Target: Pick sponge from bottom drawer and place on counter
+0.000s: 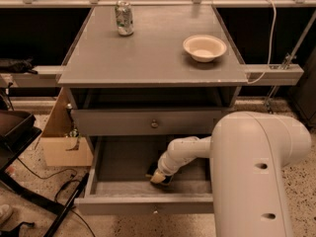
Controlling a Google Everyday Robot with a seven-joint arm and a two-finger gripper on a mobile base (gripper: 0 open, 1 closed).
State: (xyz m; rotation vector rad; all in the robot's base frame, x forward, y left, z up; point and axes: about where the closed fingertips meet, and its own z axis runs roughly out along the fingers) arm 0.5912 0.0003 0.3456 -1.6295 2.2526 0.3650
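- The gripper (161, 173) is down inside the open bottom drawer (148, 205), near its front wall and a little right of the middle.
- It points down and to the left, with its tip at the drawer floor.
- Whether it is wide, narrow or clamped cannot be told; the wrist hides its end.
- The sponge (157, 177) lies right at the gripper's tip, on the drawer floor. A pale yellow patch shows, with a dark edge beside it.
- Whether the sponge is lifted or resting flat cannot be told.
- The arm (185, 151) is white and runs from the gripper up and right over the drawer to a large white housing (256, 174), which fills the lower right corner and covers the drawer's right end.
- The upper drawer (148, 122) sits closed just above, with a round knob (154, 124) at its middle.
- The counter (148, 53) is the grey top of the cabinet.
- A can (124, 18) stands upright near the counter's far left corner.
- A pale bowl (204, 47) sits near its right edge, well apart from the can.
- A cardboard box (61, 144) stands on the speckled floor to the left of the cabinet.
- A white cable (269, 31) hangs beyond the counter's right side.
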